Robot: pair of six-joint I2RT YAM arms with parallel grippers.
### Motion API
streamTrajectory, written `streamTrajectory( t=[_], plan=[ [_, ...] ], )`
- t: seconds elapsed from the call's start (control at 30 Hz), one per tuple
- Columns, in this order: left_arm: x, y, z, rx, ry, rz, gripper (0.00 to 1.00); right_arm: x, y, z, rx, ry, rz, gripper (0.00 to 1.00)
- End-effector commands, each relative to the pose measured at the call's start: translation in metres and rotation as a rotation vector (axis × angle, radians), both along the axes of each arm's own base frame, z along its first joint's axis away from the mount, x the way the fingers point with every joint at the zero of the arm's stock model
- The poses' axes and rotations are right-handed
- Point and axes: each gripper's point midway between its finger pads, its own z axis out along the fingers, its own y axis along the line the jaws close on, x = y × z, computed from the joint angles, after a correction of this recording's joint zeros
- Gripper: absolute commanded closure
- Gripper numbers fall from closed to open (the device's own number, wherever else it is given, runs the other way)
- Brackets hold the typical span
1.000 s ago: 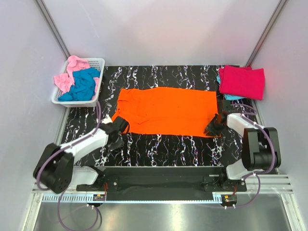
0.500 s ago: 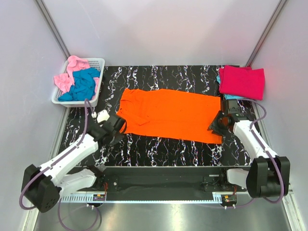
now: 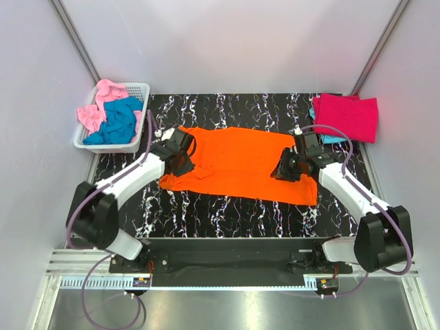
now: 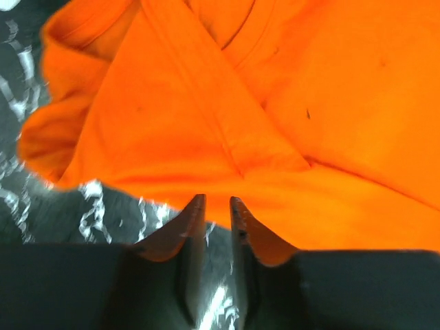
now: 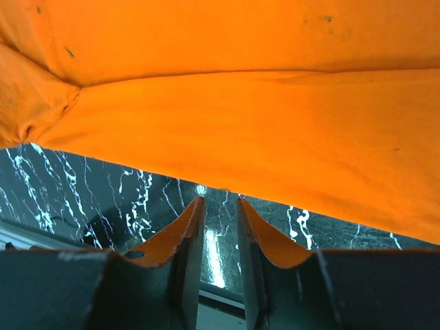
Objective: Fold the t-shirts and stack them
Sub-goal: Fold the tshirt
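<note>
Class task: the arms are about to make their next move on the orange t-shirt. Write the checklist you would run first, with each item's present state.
1. Left jaws free of cloth: ok, slightly parted, nothing between them.
2. Right jaws free of cloth: ok, likewise.
3. Orange t-shirt lying smooth: not ok, its left end looks rumpled.
4. Cloth under the arms flat: not ok, creased and folded.
5. Crimson-pink t-shirt on the stack bare on top: ok.
6. Basket emptied: not ok, teal blue t-shirt and light pink t-shirt lie inside.
</note>
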Motion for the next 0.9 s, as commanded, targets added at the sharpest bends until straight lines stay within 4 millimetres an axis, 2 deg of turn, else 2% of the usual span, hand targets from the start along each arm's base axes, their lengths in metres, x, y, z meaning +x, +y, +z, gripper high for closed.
streamTrajectory(
  t=[0.0,0.1,0.2,0.47,0.63,0.87],
  plan=[
    [0.021,-0.025,-0.009,-0.063,0.010,-0.075,0.69,0.013,0.011,0.014,0.036,-0.053,0.007,0.68],
    [0.030,-0.037,-0.021,-0.095,0.030,-0.091,0.66,0.009,0.008,0.011,0.029,-0.045,-0.004,0.68],
    [0.036,-0.042,-0.023,-0.102,0.028,-0.092,0.65,0.004,0.005,0.006,0.020,-0.040,-0.008,0.69],
    [0.047,-0.044,-0.026,-0.091,0.020,-0.090,0.65,-0.002,0.002,-0.004,0.006,-0.013,-0.023,0.69],
    [0.044,-0.043,-0.033,-0.089,0.039,-0.079,0.65,-0.002,-0.002,-0.003,-0.004,-0.023,-0.041,0.69],
    [0.030,-0.038,-0.040,-0.085,0.067,-0.075,0.64,-0.002,-0.004,-0.008,-0.013,-0.010,-0.057,0.69]
  ],
)
